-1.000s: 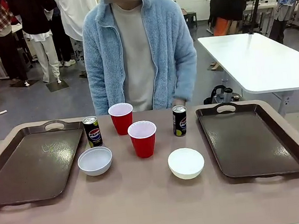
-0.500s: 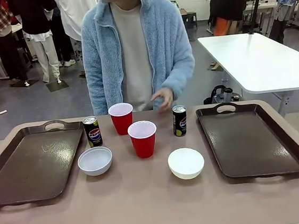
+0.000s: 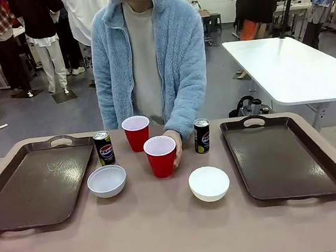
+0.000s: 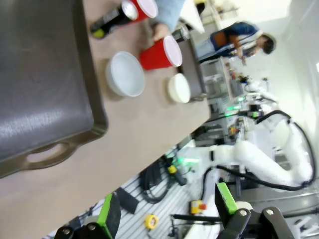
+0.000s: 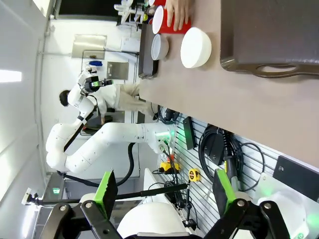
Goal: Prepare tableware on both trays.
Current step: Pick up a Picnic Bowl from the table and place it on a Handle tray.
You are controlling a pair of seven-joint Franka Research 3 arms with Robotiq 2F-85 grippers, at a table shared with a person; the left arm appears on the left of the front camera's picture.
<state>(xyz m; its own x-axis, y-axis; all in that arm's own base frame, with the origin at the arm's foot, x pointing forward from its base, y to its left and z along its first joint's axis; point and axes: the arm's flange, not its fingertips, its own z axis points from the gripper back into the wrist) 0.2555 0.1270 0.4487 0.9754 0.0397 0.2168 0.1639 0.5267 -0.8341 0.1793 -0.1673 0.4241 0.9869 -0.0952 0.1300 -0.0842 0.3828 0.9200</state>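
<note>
Your left gripper [image 4: 167, 209] and right gripper [image 5: 164, 188] gape empty, well back from the red cup [image 3: 159, 160] that the person's hand [image 3: 176, 154] touches.

Front faces person [image 3: 149, 62]; wrists rolled sideways, sharing bowls [image 3: 107, 180].

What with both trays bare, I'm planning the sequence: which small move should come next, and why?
Probably the left gripper, open and back off the table, should reach toward the white bowl beside the left tray. That bowl stands free next to the tray, while the person's hand is on the nearer red cup, so the middle is best avoided.
</note>
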